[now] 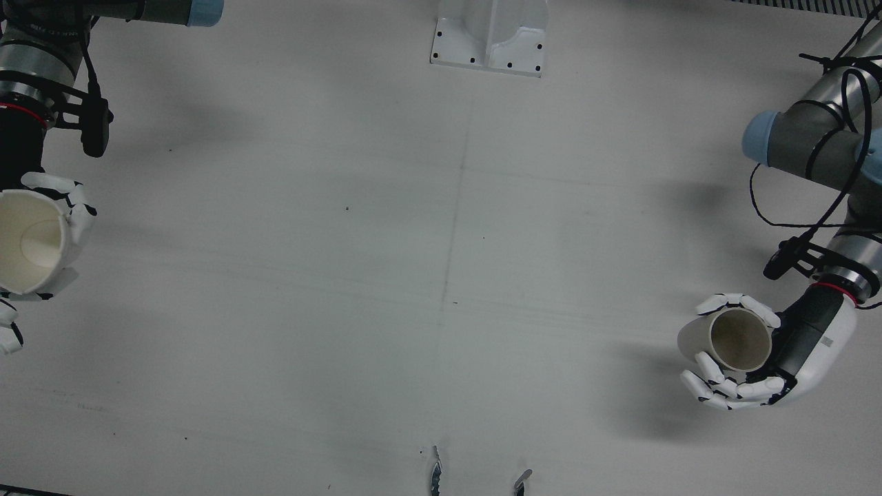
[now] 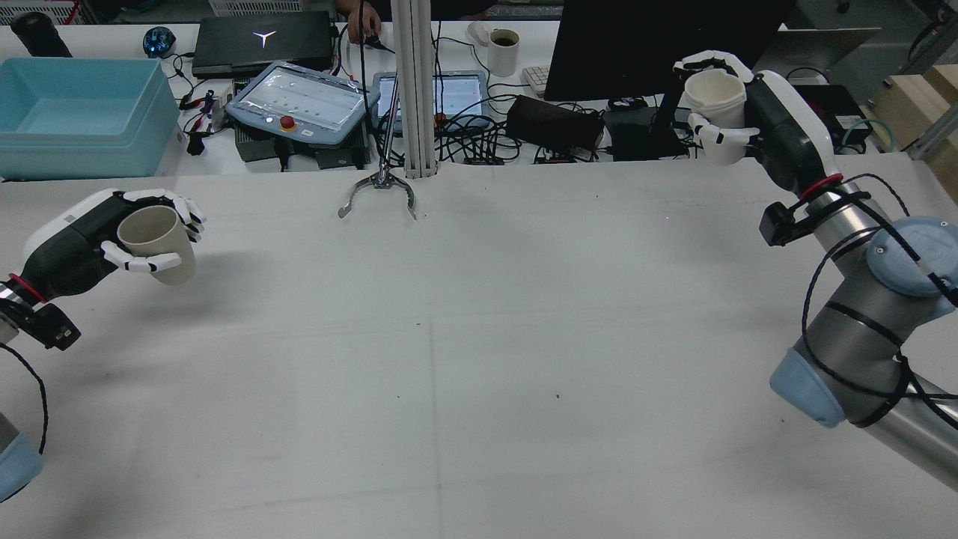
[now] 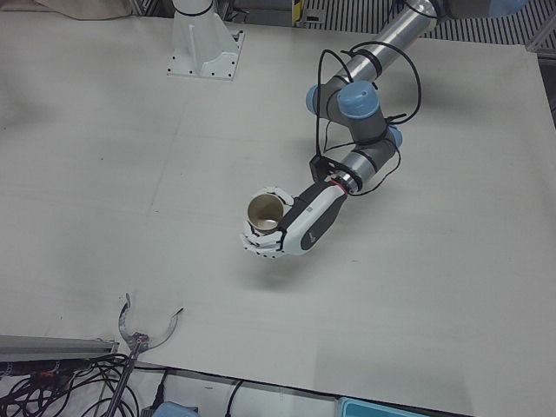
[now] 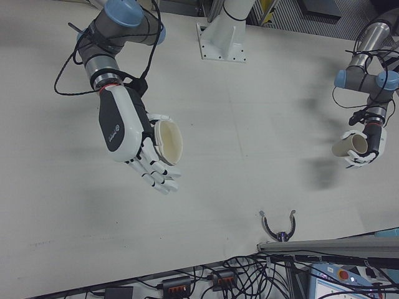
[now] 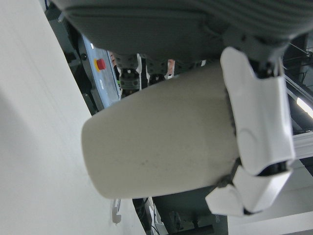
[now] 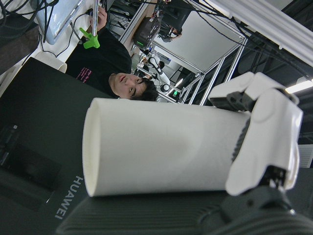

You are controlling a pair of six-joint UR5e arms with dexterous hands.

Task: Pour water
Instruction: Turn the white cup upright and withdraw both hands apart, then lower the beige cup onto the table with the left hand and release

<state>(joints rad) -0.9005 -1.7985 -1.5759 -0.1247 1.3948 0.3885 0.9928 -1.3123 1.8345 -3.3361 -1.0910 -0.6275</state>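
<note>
My left hand (image 2: 82, 243) is shut on a beige paper cup (image 2: 159, 243) and holds it upright above the table's left side, open mouth up. It shows too in the front view (image 1: 799, 348), cup (image 1: 737, 339), the left-front view (image 3: 300, 228), cup (image 3: 264, 211), and the left hand view, cup (image 5: 161, 142). My right hand (image 2: 763, 120) is shut on a white paper cup (image 2: 715, 93), held high above the far right edge. It shows too in the right-front view (image 4: 128, 134), cup (image 4: 169, 142), and the front view, cup (image 1: 31, 244). Neither cup's contents can be told.
A white pedestal base (image 1: 489, 38) is bolted at the table's middle on the robot's side. A metal claw fixture (image 2: 378, 191) hangs at the far edge. Beyond that edge are a blue bin (image 2: 78, 112), a pendant, a monitor and cables.
</note>
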